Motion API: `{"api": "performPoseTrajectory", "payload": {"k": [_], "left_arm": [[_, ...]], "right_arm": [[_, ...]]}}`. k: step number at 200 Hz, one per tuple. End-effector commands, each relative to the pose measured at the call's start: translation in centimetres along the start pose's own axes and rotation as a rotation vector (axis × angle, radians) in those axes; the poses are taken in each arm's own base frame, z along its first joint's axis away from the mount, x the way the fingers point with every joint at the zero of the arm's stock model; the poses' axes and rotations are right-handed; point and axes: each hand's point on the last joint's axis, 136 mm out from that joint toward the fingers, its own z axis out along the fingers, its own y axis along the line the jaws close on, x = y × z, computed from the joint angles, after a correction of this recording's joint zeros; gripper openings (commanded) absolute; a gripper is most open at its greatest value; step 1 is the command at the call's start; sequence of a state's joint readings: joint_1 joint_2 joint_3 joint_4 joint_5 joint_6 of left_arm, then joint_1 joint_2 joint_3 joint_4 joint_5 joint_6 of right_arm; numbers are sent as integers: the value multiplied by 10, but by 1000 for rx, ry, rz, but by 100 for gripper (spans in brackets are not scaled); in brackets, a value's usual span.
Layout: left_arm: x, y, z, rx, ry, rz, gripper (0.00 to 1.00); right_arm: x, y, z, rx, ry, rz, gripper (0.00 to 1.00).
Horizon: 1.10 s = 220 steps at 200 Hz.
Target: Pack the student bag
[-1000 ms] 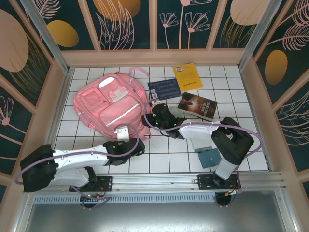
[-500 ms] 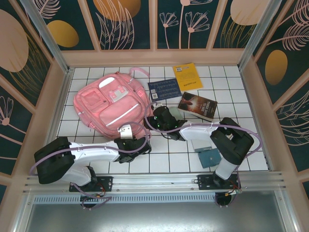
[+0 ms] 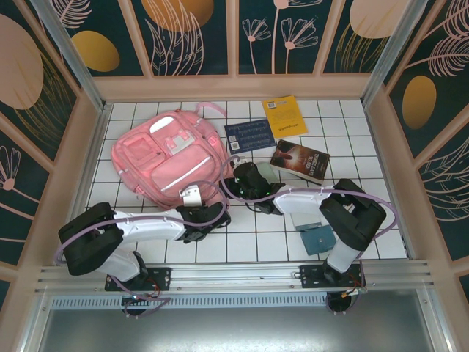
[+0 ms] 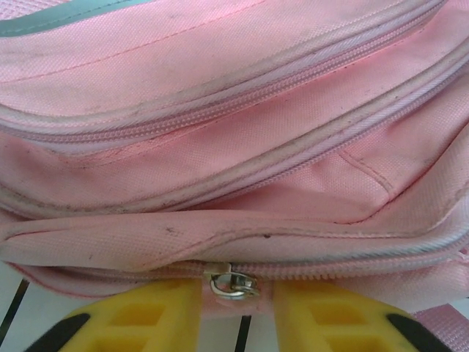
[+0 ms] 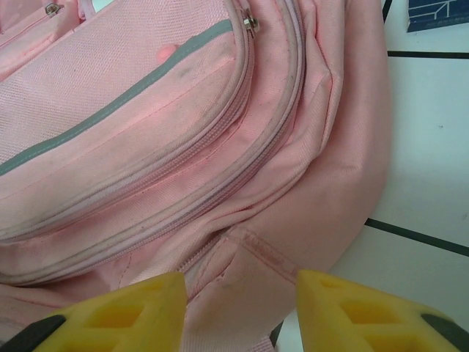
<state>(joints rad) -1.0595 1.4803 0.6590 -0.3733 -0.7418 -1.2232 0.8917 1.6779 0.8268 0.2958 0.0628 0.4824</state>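
The student bag (image 3: 172, 158) is lying directly ahead of the left gripper (image 4: 236, 315), with its zipper pull (image 4: 231, 282) sitting just off the fingertips. The bag's edge is lying between the fingers of the right gripper (image 5: 240, 293). To that gripper's right, a near book (image 3: 250, 136), a far book (image 3: 284, 116) and a third book (image 3: 300, 161) are lying. A pouch (image 3: 316, 238) is lying behind it.

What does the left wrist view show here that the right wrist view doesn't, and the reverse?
Left wrist view: a small metal zipper pull on the nearest zip of the large soft pink fabric backpack, between the left gripper's yellow fingers. Right wrist view: a corner of a dark blue book on the table, and a sewn fabric tab between the right gripper's fingers. Both: that backpack, its stacked zip lines, and the white tiled table.
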Motion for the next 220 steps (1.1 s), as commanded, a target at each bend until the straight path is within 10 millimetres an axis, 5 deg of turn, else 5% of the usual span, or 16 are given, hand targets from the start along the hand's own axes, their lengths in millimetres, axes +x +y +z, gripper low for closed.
{"api": "performPoseTrajectory", "payload": {"k": [1, 29, 83, 171, 220], "left_arm": [[-4, 0, 7, -22, -12, 16, 27], [-3, 3, 7, -29, -5, 24, 10], [-3, 4, -1, 2, 21, 7, 0], [-7, -7, -31, 250, 68, -11, 0], [-6, -16, -39, 341, 81, -6, 0]], "right_arm": [[-8, 2, -8, -17, -33, 22, 44], [-9, 3, -8, -19, -34, 22, 44], [-9, 4, -6, -21, -33, 21, 44], [5, -10, 7, 65, 38, 129, 50], [13, 2, 22, 8, 78, 176, 53]]}}
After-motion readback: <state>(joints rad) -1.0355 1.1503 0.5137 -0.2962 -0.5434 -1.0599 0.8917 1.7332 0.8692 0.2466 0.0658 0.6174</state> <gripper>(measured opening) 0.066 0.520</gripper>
